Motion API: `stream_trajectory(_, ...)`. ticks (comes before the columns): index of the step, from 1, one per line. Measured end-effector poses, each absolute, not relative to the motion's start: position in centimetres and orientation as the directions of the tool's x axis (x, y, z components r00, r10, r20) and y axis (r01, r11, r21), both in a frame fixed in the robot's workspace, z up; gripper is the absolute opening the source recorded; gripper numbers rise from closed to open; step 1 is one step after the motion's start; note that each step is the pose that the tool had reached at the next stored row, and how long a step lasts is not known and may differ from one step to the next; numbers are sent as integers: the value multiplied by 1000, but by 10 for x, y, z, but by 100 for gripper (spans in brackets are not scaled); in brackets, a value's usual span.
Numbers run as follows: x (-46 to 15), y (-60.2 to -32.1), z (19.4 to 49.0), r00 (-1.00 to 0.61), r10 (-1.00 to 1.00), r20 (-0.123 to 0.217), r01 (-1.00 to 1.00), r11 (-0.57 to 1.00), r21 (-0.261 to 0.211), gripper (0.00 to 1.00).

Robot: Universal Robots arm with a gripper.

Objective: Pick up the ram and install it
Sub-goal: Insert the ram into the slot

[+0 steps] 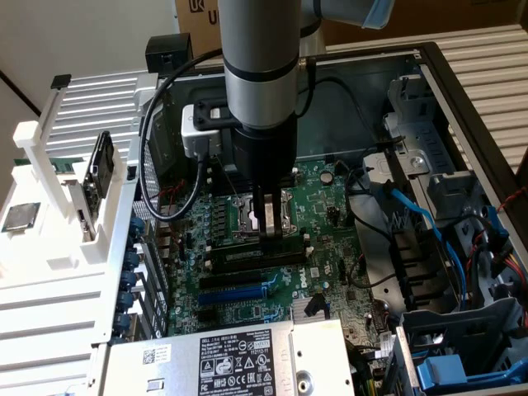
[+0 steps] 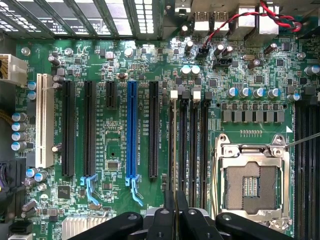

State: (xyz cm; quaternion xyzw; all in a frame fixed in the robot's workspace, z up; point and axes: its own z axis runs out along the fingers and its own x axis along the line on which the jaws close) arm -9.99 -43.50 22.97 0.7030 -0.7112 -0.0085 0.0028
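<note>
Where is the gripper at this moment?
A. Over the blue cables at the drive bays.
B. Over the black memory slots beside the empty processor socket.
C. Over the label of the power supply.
B: the gripper hangs right above the memory slots, next to the processor socket.

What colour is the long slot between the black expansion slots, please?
The slot is blue; wrist view shows it best.

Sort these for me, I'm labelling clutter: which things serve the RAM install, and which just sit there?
Job:
ram, gripped by end effector
memory slots

Idle:
blue slot
CPU socket
blue cables
red-black wires
</note>
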Motion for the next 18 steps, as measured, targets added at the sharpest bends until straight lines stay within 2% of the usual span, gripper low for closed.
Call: stream_trajectory(18, -100, -435, 226, -12, -1000, -8, -1000, 12, 15, 13)
